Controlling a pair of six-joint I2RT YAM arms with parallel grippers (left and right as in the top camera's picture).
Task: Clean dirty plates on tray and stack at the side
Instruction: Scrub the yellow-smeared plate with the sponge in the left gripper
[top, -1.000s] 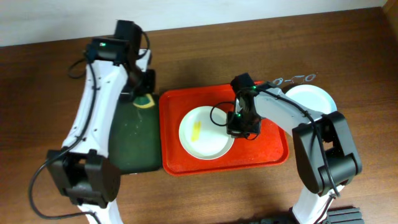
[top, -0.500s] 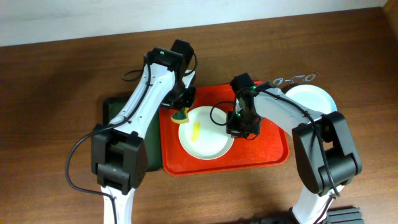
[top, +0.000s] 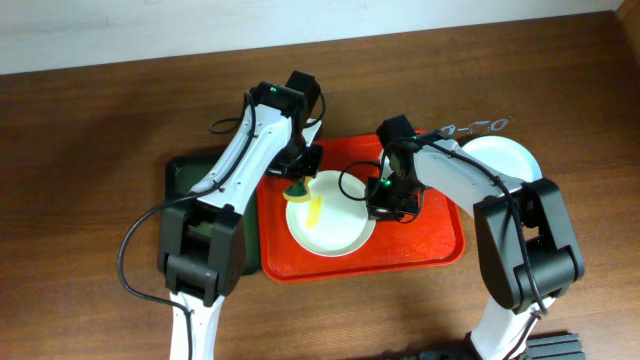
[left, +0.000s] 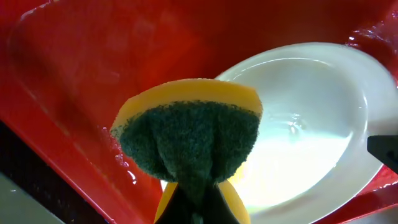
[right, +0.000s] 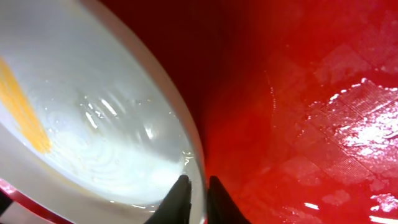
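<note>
The left gripper (left: 198, 208) is clamped on a yellow sponge (left: 189, 137) with its green scouring face turned to the wrist camera. The sponge sits at the upper-left rim of a pale plate (top: 330, 225). The right gripper (right: 198, 202) has its tips close together, pinching that plate's right rim. A yellow smear (right: 22, 106) crosses the plate, which lies in the red tray (top: 440, 235). A white plate (top: 500, 158) rests on the wooden table (top: 90, 140) just right of the tray, and a dark green tray (top: 195, 180) lies to its left.
</note>
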